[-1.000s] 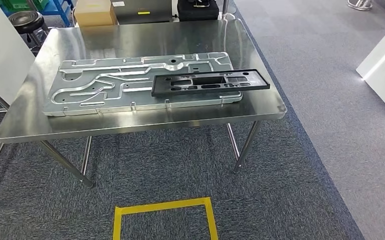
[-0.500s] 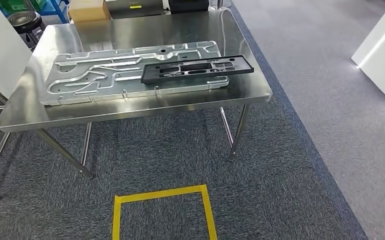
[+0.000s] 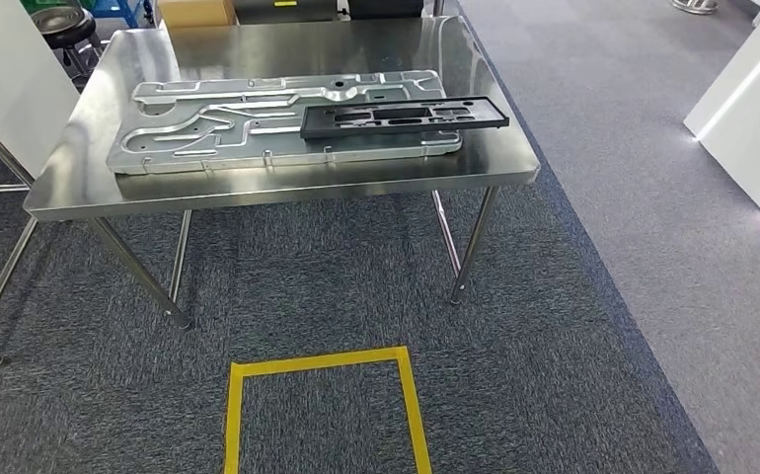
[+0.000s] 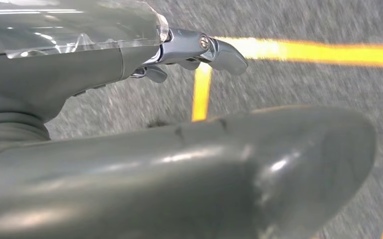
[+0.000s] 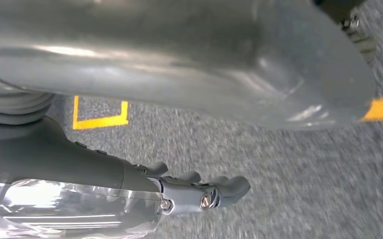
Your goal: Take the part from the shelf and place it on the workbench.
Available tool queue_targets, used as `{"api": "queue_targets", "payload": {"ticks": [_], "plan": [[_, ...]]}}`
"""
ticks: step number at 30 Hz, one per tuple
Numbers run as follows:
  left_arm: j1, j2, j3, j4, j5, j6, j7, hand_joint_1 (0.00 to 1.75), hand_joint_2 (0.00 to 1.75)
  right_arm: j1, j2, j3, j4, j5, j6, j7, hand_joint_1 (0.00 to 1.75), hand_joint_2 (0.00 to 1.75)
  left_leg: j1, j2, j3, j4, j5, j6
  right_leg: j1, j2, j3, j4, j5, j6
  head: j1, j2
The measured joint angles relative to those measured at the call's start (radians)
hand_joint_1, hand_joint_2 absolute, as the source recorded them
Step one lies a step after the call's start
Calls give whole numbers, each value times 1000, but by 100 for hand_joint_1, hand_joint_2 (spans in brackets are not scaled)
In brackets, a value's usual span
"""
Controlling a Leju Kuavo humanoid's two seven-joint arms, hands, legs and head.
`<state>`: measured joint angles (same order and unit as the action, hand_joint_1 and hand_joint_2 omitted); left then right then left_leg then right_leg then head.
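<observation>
From the head view, a steel desk (image 3: 287, 193) stands ahead on grey-blue carpet (image 3: 307, 286), and on it lies a large silver machined plate (image 3: 228, 123) with grooves and channels cut into its face. The part (image 3: 404, 116), a long black frame with several cut-outs, lies flat on top of the right half of that plate, its right end reaching past the plate's edge toward the desk's right side. On the floor nearer the camera a square outline of yellow tape (image 3: 322, 395) is stuck to the carpet, well apart from the desk legs. Behind the desk a cardboard box (image 3: 196, 12) and a black stool (image 3: 65, 22) stand at the far edge, and white panels rise at the far left and far right. In the left wrist view, the left hand (image 4: 194, 50) hangs over the carpet and the yellow tape lines, its thick grey thumb across the foreground and its darker fingers (image 4: 224, 52) stretched out and slightly bent, with nothing between them; the part is well apart from it, up on the desk. In the right wrist view, the right hand (image 5: 199, 191) hangs likewise above the carpet, with a corner of yellow tape beyond it; its fingers (image 5: 232, 188) lie loosely extended and hold nothing, and it too is far from the part.
</observation>
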<state>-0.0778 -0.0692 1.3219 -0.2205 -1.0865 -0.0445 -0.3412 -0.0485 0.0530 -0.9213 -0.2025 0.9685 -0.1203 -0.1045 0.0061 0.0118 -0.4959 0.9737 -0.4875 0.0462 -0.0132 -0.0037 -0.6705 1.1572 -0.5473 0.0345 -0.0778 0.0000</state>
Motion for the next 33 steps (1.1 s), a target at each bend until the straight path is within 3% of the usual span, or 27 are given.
{"api": "queue_targets", "payload": {"ticks": [1,2,3,4,6,8,10,12,13,16,17,18,19,21,23,24,26,28,29,31,32,33], "plan": [[1,0,0,0,0,1,0,0,0,0,1,0,0,1,2,-6,0,0,-2,0,-15,1,11,1,-1,0,-15,65,-39,2,0,0],[1,0,0,0,1,2,0,0,0,0,1,0,0,1,4,-11,0,0,-3,0,-30,3,22,1,-1,0,-19,114,-54,4,0,0],[2,0,0,0,1,3,0,0,0,-1,2,0,0,2,8,-15,0,0,-5,0,-45,7,32,0,-1,0,-9,131,-46,4,0,0],[2,0,0,0,1,3,0,0,0,-1,1,0,0,2,10,-19,0,0,-5,0,-60,11,41,-2,-1,0,20,112,-21,3,0,0],[1,-1,0,0,0,3,0,0,0,-4,1,0,0,2,14,-24,0,0,-7,0,-87,22,55,-7,2,0,125,-18,20,-7,0,0],[1,-3,0,0,-3,2,-2,0,0,-9,1,0,0,2,15,-28,0,0,-9,0,-103,31,69,-15,7,1,214,-152,16,-18,0,0],[0,-4,-1,0,-8,1,-5,0,0,-11,1,0,0,0,16,-30,0,0,-7,1,-108,32,85,-27,14,1,232,-194,10,-28,0,0],[0,-4,-1,0,-14,0,-10,0,0,-12,2,0,0,-3,16,-27,0,0,-4,0,-115,39,80,-40,11,-3,220,-197,30,-42,0,0],[0,-4,-2,0,-16,0,-13,0,0,-12,2,0,0,-4,15,-25,0,0,-3,-2,-125,61,53,-46,9,-5,211,-201,41,-50,0,0],[1,-3,-4,0,-19,-1,-12,0,0,-11,3,-1,0,-7,15,-19,0,0,3,-4,-175,227,-80,-61,8,-7,169,-202,72,-59,0,0],[1,-3,-5,0,-18,-1,-10,0,0,-11,3,-2,0,-7,15,-17,0,0,5,-4,-185,284,-97,-64,8,-7,154,-200,82,-58,0,0],[1,-3,-5,0,-18,-2,-8,0,0,-10,3,-3,0,-8,16,-15,0,0,6,-4,-181,314,-91,-67,8,-8,139,-197,91,-56,0,0],[1,-2,-6,0,-18,-2,-6,0,0,-10,3,-4,0,-8,19,-13,0,0,6,-4,-161,310,-66,-68,7,-8,124,-192,100,-54,0,0],[-1,0,-7,0,-19,-2,-2,0,0,-11,5,-6,1,-9,30,-6,0,0,7,-4,-71,200,-20,-65,6,-8,98,-179,112,-47,0,0],[-4,2,-8,0,-20,-1,2,0,0,-11,7,-7,1,-8,43,3,0,0,4,-5,22,60,-32,-54,8,-8,81,-164,120,-37,0,0],[-6,3,-8,0,-20,-1,4,0,0,-12,7,-7,1,-8,49,8,0,0,2,-5,44,20,-46,-47,9,-8,76,-159,125,-31,0,0],[-6,3,-9,0,-20,1,10,0,0,-12,7,-8,1,-8,58,24,0,87,0,-4,45,1,-51,-31,9,-9,72,-157,134,-18,0,0],[-4,2,-9,0,-20,4,17,0,0,-12,7,-11,1,-8,63,39,0,175,2,-2,38,-3,-38,-15,6,-8,59,-131,114,-7,0,0],[-4,2,-9,0,-19,7,20,0,0,-11,7,-13,2,-8,66,45,0,175,3,-1,32,-5,-30,-9,4,-6,41,-89,83,-3,0,0],[-3,3,-9,0,-19,13,28,0,0,-10,8,-15,2,-8,69,53,0,175,0,1,17,-4,-20,-3,1,-3,-13,47,0,5,0,0],[-2,3,-9,0,-18,16,31,0,0,-9,9,-16,2,-8,69,55,0,175,-2,1,10,-3,-15,-3,0,-3,-34,106,-27,7,0,0],[-1,3,-9,0,-17,18,34,0,0,-8,9,-16,3,-8,69,58,0,175,-3,1,4,-2,-12,-3,0,-3,-39,134,-35,8,0,0]]}}
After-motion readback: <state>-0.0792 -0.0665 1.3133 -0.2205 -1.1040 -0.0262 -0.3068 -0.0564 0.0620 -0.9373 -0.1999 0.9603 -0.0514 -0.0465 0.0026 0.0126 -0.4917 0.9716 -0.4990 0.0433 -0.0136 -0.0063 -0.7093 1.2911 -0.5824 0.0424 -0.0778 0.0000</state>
